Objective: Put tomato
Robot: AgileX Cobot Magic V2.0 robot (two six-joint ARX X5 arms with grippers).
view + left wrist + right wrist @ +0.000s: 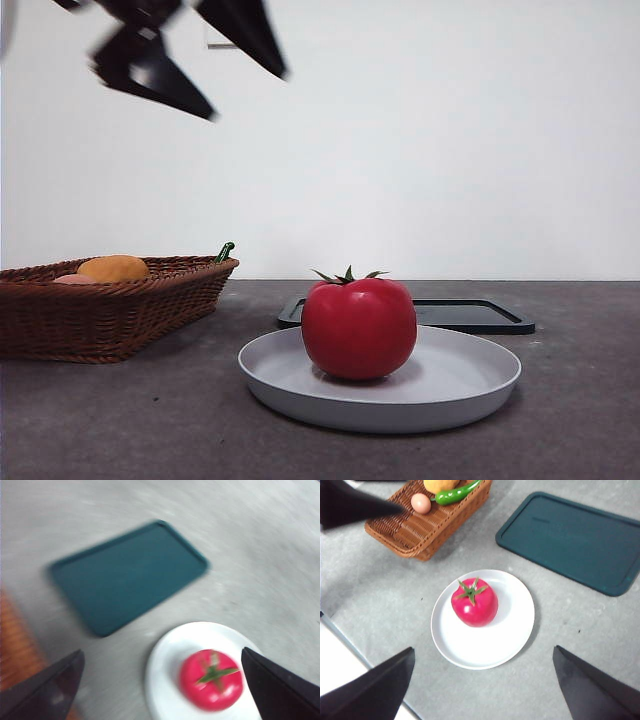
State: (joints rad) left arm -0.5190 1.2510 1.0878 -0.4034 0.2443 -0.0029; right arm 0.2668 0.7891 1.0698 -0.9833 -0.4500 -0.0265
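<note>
Resting upright on the white plate [516,630], the tomato [474,603] looks delivered; I read both the left gripper [162,680] and right gripper [482,680] as spread, empty, high above.

The left claw [162,680] hangs high above the tabletop with its jaws spread wide and nothing between them. The right claw [482,680] also hangs high, jaws wide apart and empty.
</note>
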